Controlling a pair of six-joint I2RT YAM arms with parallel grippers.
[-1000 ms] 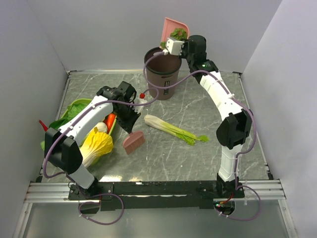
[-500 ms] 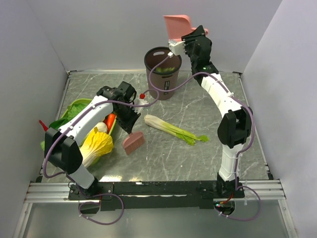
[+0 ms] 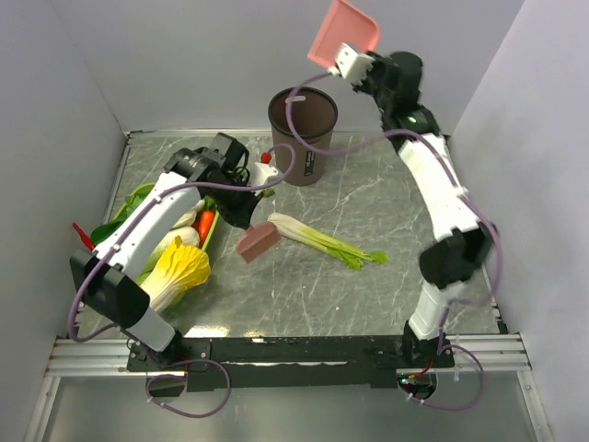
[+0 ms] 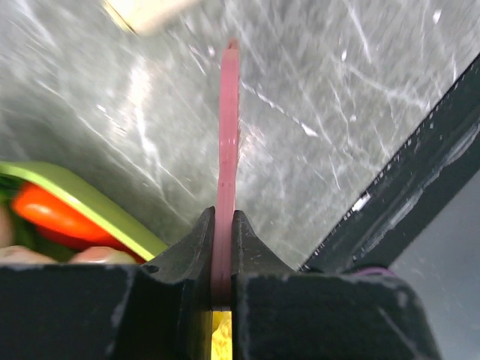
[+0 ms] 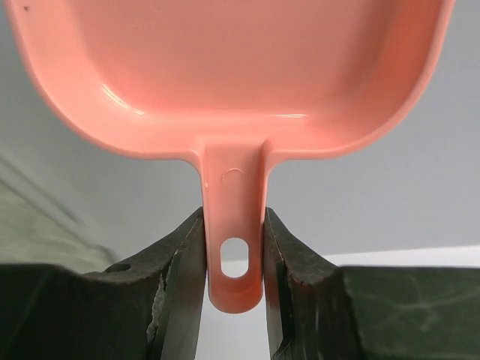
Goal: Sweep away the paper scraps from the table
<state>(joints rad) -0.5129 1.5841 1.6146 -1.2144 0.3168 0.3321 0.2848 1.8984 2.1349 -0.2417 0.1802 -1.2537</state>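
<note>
My right gripper (image 3: pixel 340 53) (image 5: pixel 234 225) is shut on the handle of the pink dustpan (image 3: pixel 345 29) (image 5: pixel 232 67). It holds the pan high above the back of the table (image 3: pixel 396 198), up and to the right of the brown bin (image 3: pixel 304 129). The pan's inside is bare in the right wrist view. My left gripper (image 3: pixel 241 217) (image 4: pixel 223 225) is shut on a pink brush (image 3: pixel 258 241) (image 4: pixel 227 127), which hangs just above the table beside the white end of the leek (image 3: pixel 327 241). No paper scraps show on the table or in the pan.
A green tray (image 3: pixel 138 198) (image 4: pixel 90 202) at the left holds a red vegetable (image 3: pixel 204 224). A yellow-green cabbage (image 3: pixel 179 272) lies beside it. My white left wrist camera with a red plug is left of the bin. Grey walls enclose three sides.
The right arm tipped the dustpan over the bin, then lifted it up and right; the green scraps that lay in it are gone. The left arm shifted the brush toward the leek.
</note>
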